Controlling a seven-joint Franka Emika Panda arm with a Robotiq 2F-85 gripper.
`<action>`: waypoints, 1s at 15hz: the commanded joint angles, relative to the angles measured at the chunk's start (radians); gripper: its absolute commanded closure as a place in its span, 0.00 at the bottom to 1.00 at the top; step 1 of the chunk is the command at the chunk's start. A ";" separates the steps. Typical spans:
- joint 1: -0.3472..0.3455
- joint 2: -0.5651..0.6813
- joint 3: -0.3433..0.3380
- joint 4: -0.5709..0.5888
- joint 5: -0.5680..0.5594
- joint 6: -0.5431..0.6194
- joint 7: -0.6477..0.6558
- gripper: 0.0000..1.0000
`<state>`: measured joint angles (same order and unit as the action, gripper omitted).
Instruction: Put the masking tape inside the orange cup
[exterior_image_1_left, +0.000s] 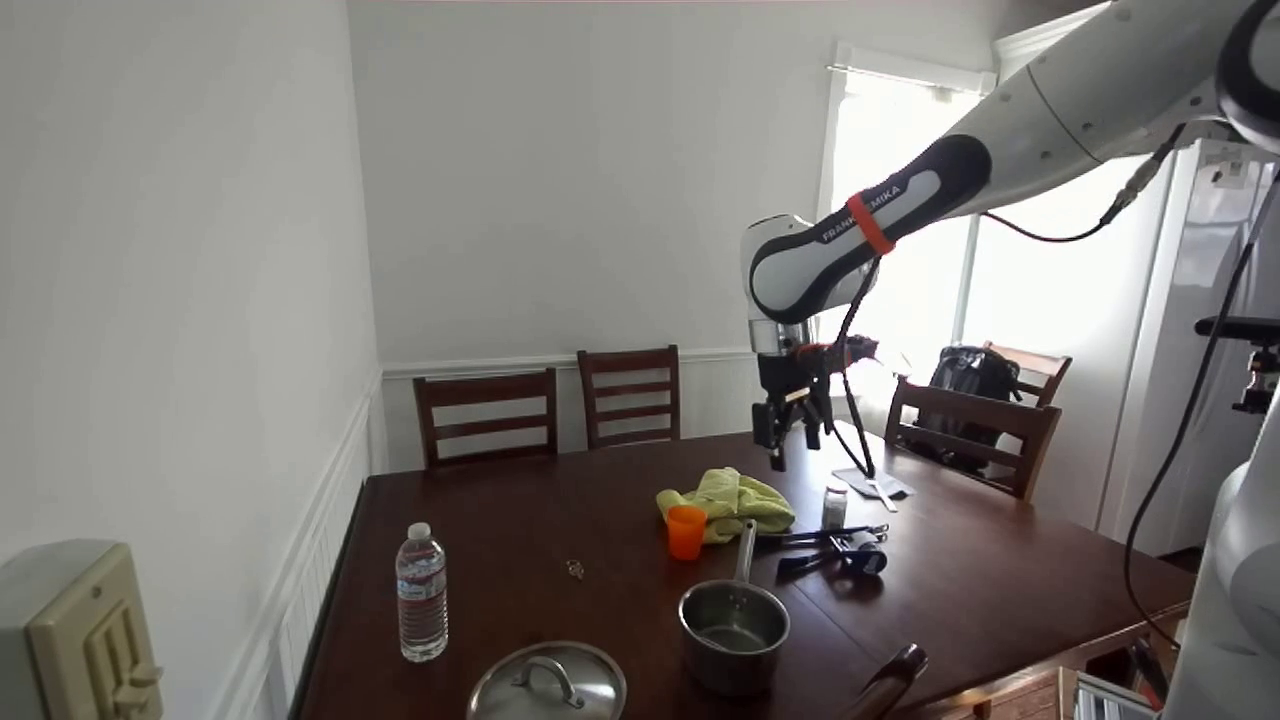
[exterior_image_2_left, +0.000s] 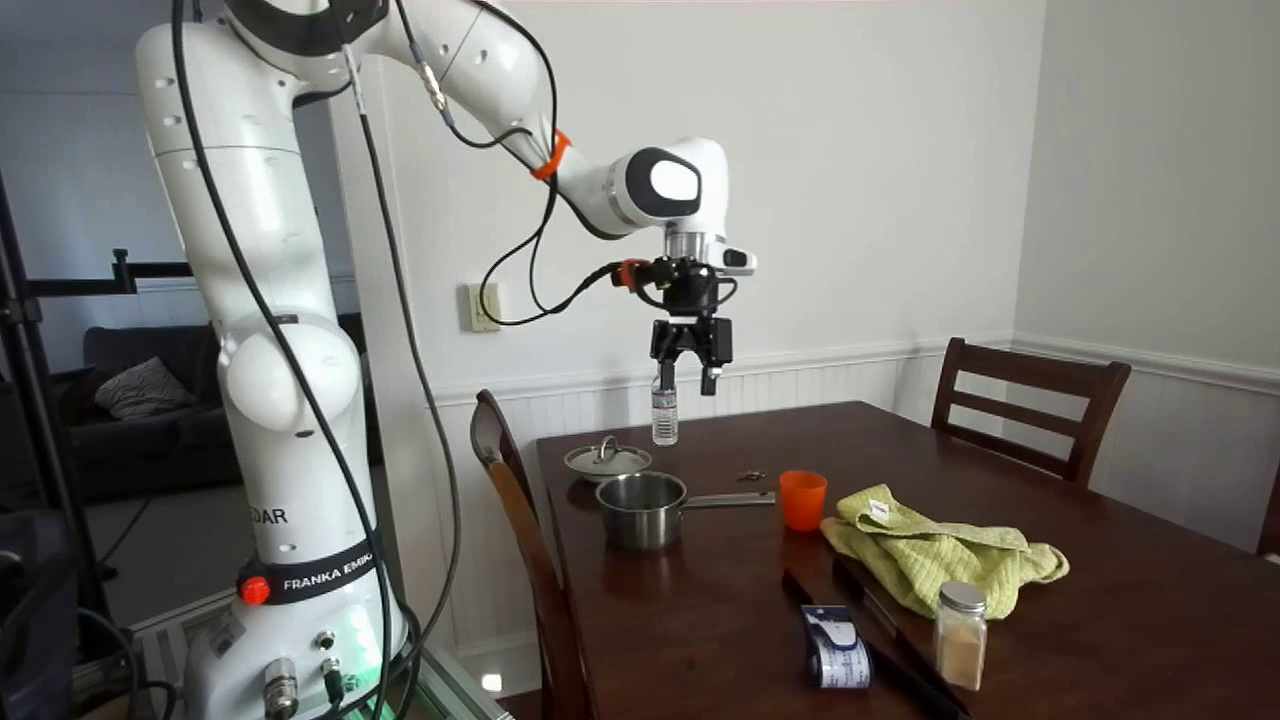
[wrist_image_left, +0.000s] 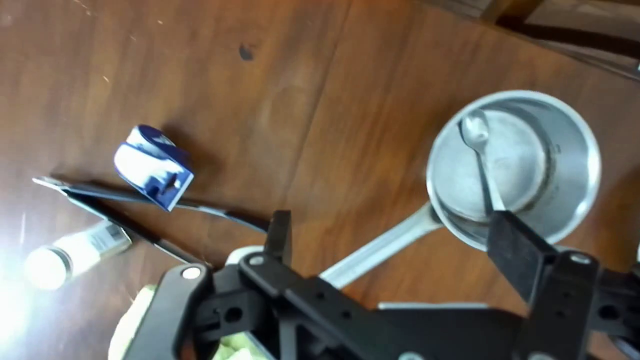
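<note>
Hand (wrist_image_left: 389, 221) spread wide, empty, abv tbl (exterior_image_2_left: 720, 600); orange cup (exterior_image_2_left: 803, 502) upright nr yel-grn cloth (exterior_image_2_left: 945, 555).

The table (exterior_image_1_left: 500, 530) is of smooth wood with a glossy finish that returns the light, and the chairs (exterior_image_2_left: 1015, 412) look wooden too. The pot (exterior_image_2_left: 640, 518), the lid (exterior_image_2_left: 625, 462), the spoon (wrist_image_left: 485, 162) and the cap (exterior_image_2_left: 962, 598) of the jar (exterior_image_2_left: 960, 650) look to be of shiny metal, while the orange cup (exterior_image_2_left: 803, 503) looks like smooth plastic and the water bottle (exterior_image_1_left: 422, 595) like clear, ribbed plastic. The towel (exterior_image_2_left: 935, 555) is of cloth with a quilted, rather matt surface; the gripper (exterior_image_2_left: 688, 382) shows a matt dark finish, and the arm (exterior_image_2_left: 490, 80) has a smooth, slightly glossy shell.
</note>
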<state>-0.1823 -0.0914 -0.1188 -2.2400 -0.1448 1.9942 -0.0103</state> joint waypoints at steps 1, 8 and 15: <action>-0.053 0.145 -0.087 0.190 -0.055 -0.224 -0.150 0.00; -0.080 0.192 -0.123 0.236 -0.047 -0.311 -0.176 0.00; -0.178 0.304 -0.178 0.263 -0.138 -0.098 -0.658 0.00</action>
<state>-0.3051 0.1325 -0.2733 -2.0083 -0.2631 1.7963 -0.4721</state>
